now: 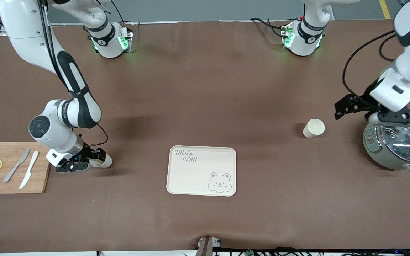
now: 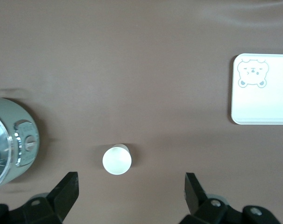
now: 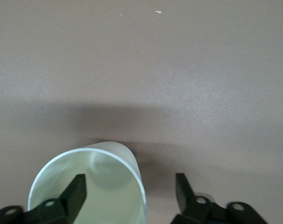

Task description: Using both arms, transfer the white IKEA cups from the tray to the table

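One white cup (image 1: 314, 128) stands on the brown table toward the left arm's end, beside the pot; it also shows in the left wrist view (image 2: 116, 160). My left gripper (image 1: 343, 107) hangs open and empty above the table between that cup and the pot, and in its wrist view (image 2: 130, 191) the cup lies just ahead of its fingertips. The second white cup (image 1: 101, 162) stands next to the cutting board. My right gripper (image 1: 94, 160) is low at it and open. In the right wrist view (image 3: 129, 186) one finger (image 3: 75, 189) is inside this cup (image 3: 99, 196) and the other finger (image 3: 182, 186) is outside.
A cream bear-printed tray (image 1: 201, 170) lies mid-table, nearer the front camera. A wooden cutting board (image 1: 12, 177) with two lemon slices and two knives lies at the right arm's end. A grey pot with a glass lid (image 1: 397, 145) stands at the left arm's end.
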